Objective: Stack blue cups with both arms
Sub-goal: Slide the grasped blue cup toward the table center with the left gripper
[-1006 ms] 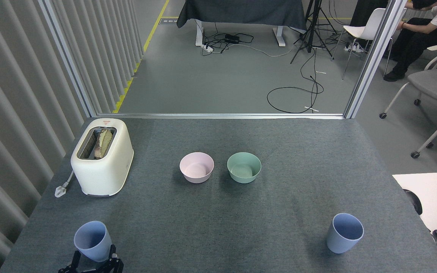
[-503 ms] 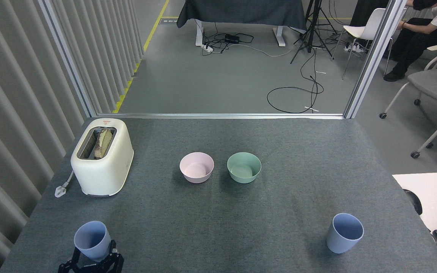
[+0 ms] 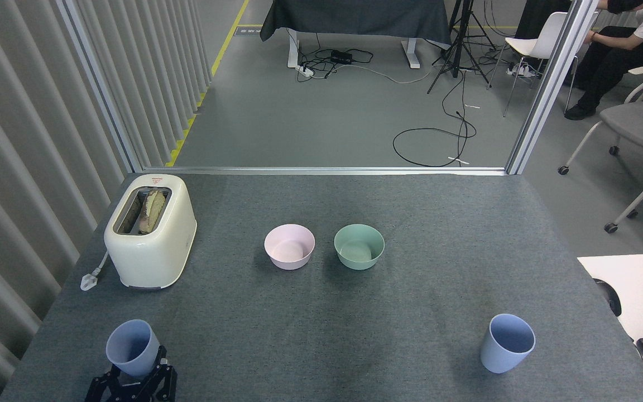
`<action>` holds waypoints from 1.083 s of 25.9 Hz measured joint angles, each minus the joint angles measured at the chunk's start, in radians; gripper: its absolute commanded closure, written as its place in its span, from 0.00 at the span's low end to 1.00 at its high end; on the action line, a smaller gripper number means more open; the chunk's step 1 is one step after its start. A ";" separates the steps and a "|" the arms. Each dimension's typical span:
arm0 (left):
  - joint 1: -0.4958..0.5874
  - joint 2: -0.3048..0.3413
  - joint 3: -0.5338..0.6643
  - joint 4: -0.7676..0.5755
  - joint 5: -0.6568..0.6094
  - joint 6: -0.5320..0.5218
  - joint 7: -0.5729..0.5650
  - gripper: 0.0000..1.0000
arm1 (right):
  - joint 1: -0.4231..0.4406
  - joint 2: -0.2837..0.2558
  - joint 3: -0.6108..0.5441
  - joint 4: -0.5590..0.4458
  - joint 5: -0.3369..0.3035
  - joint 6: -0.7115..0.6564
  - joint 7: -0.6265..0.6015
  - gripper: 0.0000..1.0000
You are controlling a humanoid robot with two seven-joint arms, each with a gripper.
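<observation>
Lifted and tipped since a second ago, the left cup (image 3: 131, 347) rides in the left gripper (image 3: 133, 375), jaws clamped on its base.
Its twin (image 3: 506, 343) stands upright far right of the toaster (image 3: 151, 231), mouth up; the right gripper is out of view.

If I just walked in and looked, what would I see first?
Probably the cream toaster at the table's back left, with bread in its slot. Next, the pink bowl and green bowl side by side in the middle. Then two blue cups near the front: the left cup gripped by the left pincer, the right cup standing alone.
</observation>
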 measured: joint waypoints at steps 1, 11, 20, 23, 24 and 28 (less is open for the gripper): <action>0.003 0.000 -0.003 -0.018 0.000 -0.006 0.000 0.38 | 0.000 0.000 0.000 0.000 0.000 0.000 0.000 0.00; -0.010 -0.041 -0.323 -0.116 -0.101 -0.076 -0.002 0.44 | -0.001 0.000 0.003 0.000 0.000 0.000 0.000 0.00; -0.049 -0.162 -0.462 -0.008 -0.293 -0.036 -0.002 0.43 | 0.000 0.000 0.005 0.000 0.001 0.027 -0.001 0.00; -0.051 -0.166 -0.475 0.007 -0.294 -0.011 0.000 0.42 | 0.002 0.000 0.006 0.000 0.001 0.032 -0.003 0.00; -0.051 -0.167 -0.476 0.008 -0.294 -0.007 0.000 0.42 | 0.003 0.000 0.006 0.000 0.001 0.033 -0.004 0.00; -0.051 -0.166 -0.474 0.011 -0.290 -0.001 0.000 0.40 | 0.003 0.000 0.006 0.000 0.001 0.036 -0.005 0.00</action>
